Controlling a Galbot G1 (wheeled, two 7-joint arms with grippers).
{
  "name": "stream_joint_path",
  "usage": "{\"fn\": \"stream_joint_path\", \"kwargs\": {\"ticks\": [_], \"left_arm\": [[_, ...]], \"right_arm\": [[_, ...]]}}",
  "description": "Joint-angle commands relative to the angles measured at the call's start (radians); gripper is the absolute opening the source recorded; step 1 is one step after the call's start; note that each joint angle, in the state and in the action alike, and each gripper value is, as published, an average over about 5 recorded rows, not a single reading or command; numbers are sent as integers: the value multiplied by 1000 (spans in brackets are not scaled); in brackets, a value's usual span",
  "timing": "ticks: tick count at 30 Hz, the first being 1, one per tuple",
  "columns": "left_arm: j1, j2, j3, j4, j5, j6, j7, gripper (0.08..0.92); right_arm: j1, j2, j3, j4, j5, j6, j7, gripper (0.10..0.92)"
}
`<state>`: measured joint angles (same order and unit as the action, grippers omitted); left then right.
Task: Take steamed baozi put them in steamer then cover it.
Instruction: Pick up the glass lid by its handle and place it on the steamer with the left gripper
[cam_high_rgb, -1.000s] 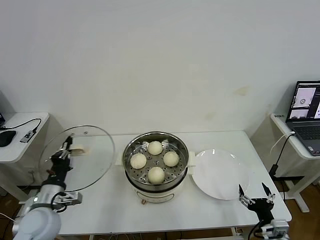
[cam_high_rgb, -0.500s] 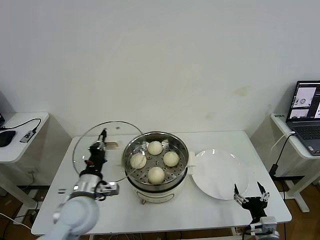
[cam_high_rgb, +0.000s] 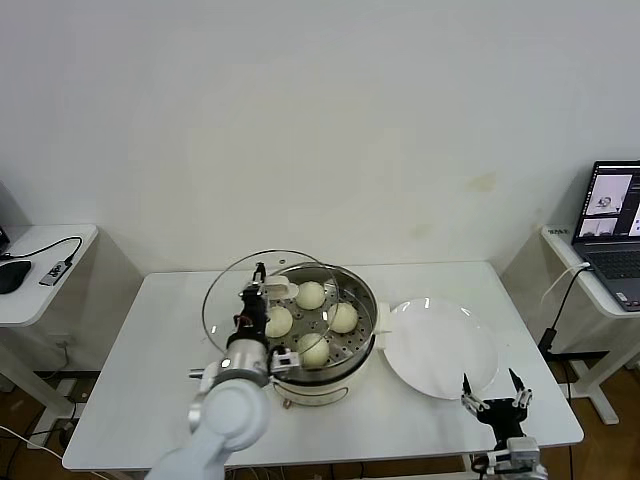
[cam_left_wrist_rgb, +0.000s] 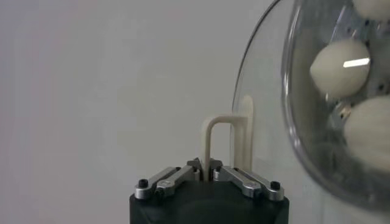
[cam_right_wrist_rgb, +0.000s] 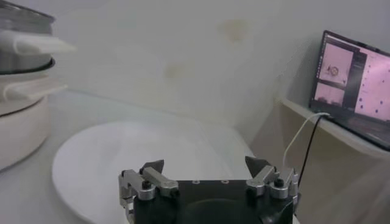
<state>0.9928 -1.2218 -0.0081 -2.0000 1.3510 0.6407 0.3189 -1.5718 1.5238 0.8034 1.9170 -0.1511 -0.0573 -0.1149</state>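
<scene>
The steamer stands mid-table with four baozi on its tray, one of them at the back. My left gripper is shut on the cream bar handle of the cover. It holds the glass lid tilted above the steamer's left side, overlapping the rim. In the left wrist view the cover shows with baozi behind the glass. My right gripper is open and empty at the table's front right, by the plate; it also shows in the right wrist view.
A flat white plate lies right of the steamer and also shows in the right wrist view. A side table with a mouse and cable stands at far left. A laptop sits on a desk at far right.
My left arm has carried the cover to the right, from over the table's left side to above the steamer's left rim. My right gripper has drifted slightly left and lower.
</scene>
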Motion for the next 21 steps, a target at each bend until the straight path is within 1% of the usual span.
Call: {"fn": "stream_joint_path", "kwargs": {"ticks": [1,13,21], "left_arm": [[-51,-183,62,106,125,25,46,148],[-49,-210,84,167,165,21,52,148],[-51,-222,87,187,198,17,51,148]], "right_arm": [[1,6,0,-6,-26,4,3,823],[-8,2,7,-7,-21,13,1,823],[-11,5,2,-11,-27,15,0,823]]}}
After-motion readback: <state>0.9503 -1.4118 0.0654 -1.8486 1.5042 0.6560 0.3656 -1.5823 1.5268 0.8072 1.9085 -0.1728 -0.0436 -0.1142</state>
